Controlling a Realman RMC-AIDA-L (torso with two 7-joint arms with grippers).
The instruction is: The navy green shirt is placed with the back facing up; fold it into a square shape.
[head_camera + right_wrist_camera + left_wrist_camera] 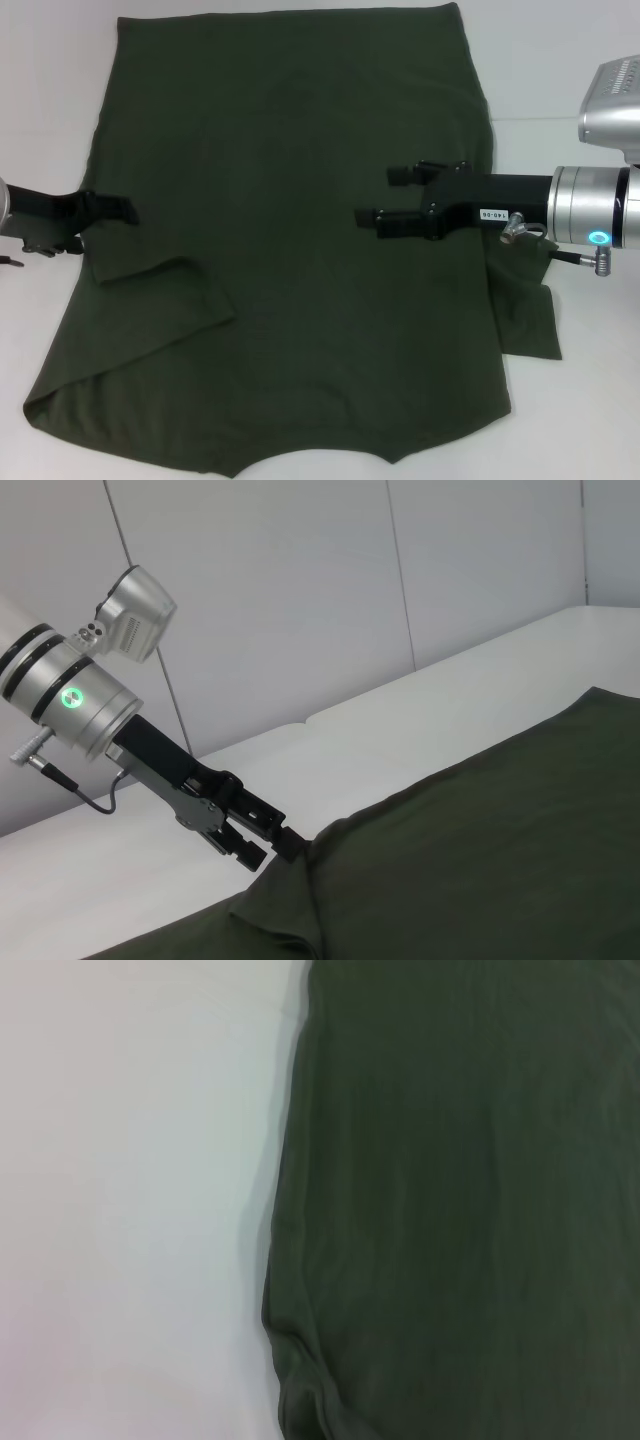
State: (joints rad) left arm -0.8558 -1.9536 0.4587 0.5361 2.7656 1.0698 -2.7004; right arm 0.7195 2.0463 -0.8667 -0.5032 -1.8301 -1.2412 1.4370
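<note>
The navy green shirt (290, 200) lies spread flat on the white table (50, 100), plain side up. Its left sleeve (165, 290) is folded inward onto the body. Its right sleeve (530, 315) sticks out past the side edge. My right gripper (378, 197) hovers open over the shirt's right half with nothing between its fingers. At the shirt's left edge is my left gripper (100, 228), open, with one finger reaching over the fabric. The right wrist view shows that left gripper (270, 848) against the shirt's edge (480, 850). The left wrist view shows only shirt (450, 1200) and table (130, 1200).
White table surface (400, 740) borders the shirt on both sides, with a pale wall behind it. The shirt's neckline end reaches the lower edge of the head view. The right arm's silver wrist (590, 205) hangs over the table beside the shirt.
</note>
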